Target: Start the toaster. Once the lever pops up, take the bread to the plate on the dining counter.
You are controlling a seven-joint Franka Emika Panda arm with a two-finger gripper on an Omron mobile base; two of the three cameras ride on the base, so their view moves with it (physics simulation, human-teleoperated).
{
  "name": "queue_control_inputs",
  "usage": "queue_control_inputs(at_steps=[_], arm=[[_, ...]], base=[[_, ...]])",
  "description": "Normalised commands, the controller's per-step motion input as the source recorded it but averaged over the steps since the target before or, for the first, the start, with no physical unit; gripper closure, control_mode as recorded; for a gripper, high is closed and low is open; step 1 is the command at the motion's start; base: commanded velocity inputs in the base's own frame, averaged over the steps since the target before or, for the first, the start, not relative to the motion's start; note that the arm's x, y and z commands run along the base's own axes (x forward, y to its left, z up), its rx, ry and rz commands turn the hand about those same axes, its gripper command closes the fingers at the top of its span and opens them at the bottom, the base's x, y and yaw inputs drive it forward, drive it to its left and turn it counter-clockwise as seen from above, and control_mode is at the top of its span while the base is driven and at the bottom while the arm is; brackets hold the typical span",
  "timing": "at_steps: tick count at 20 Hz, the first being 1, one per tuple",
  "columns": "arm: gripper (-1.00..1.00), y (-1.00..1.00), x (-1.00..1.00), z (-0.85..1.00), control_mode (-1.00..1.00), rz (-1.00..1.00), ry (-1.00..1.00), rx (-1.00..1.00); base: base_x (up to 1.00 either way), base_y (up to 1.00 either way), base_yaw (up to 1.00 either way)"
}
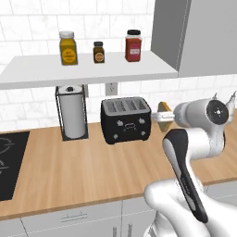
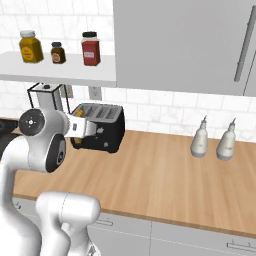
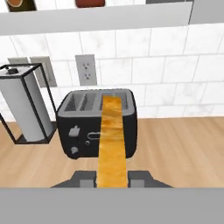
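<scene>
In the left base view the black toaster (image 1: 126, 119) stands on the wooden surface (image 1: 92, 171) against the tiled wall, just right of a paper towel holder (image 1: 71, 112), and the gripper (image 1: 165, 115) hangs in the air to the toaster's right with the bread (image 1: 163, 108) showing as a small orange edge at its tip, clear of the slots. In the right base view the same jaws (image 2: 80, 127) sit in front of the toaster (image 2: 102, 126), the slice (image 2: 78, 114) raised off the surface, with two pale bottles (image 2: 214, 140) standing close together to the right. In the hand view the slice (image 3: 113, 140) runs straight up from between the two finger tips (image 3: 85, 179), which pinch it at its lower end; behind it the toaster (image 3: 89, 124) shows open slots. My reading is that toasting and lifting the slice out are done, since the bread is held outside the toaster. What is left is the carry: neither the plate nor the dining counter is in sight here, so the base probably has to turn away and drive before the slice can be set down.
</scene>
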Motion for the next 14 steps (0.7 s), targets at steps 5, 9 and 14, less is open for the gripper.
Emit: queue_control_inputs(at_steps=[5,9,14], arm=[[1.00,-0.08,-0.28,-0.03,-1.00,-0.01,0.02,-0.10],[1.00,0.00,-0.25,-0.09,-1.00,0.00,0.00,-0.09],[1.00,0.00,-0.39,0.00,-1.00,0.00,0.00,0.00]], base=[[0.00,0.00,0.00],[0.00,0.00,0.00],[0.00,0.00,0.00]])
